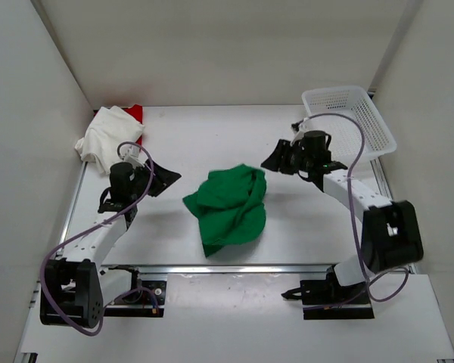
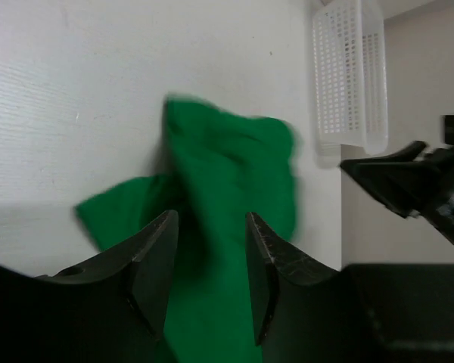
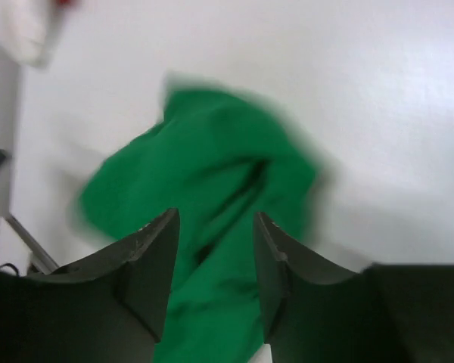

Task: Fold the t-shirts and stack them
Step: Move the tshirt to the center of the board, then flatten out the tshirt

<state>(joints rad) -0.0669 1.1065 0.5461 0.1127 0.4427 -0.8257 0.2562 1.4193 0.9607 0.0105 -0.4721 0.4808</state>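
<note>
The counter has the white mesh basket at its far right corner. The green t-shirt lies crumpled mid-counter, between the arms. The white t-shirt is bunched at the far left, with a scrap of the red t-shirt showing just behind it. The left fingers and right fingers flank the green one, both parted and holding nothing. The step in hand is probably spreading it flat. Next, each arm needs a free edge or corner to pinch.

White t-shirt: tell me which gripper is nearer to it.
Left. The left gripper is close beside the white t-shirt, toward the table's middle. The right gripper is across the table, beyond the green t-shirt, near the basket.
</note>
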